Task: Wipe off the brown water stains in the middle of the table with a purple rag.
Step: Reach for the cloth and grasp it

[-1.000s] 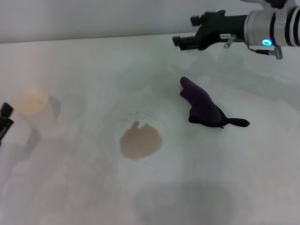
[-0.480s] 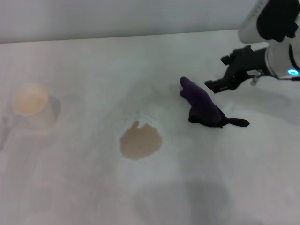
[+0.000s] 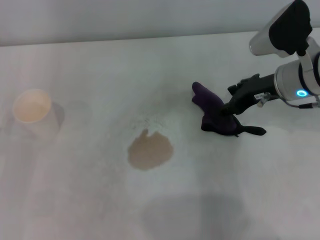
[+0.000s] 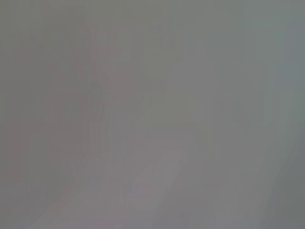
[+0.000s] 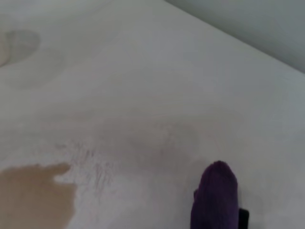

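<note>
Soft, even light falls from overhead on the white table (image 3: pixel 90 200), bright without glare, and a broad faint grey shadow lies on its near edge. The paper cup (image 3: pixel 32 111) looks washed out and throws a pale shadow to its right. The left wrist view is a featureless grey blur, and the right wrist view is soft throughout.

A plain grey wall (image 3: pixel 125 17) runs behind the work surface, evenly lit

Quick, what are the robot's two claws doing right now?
Left gripper: out of view.
Right gripper: down at the purple rag; open, not gripping it yet.
</note>
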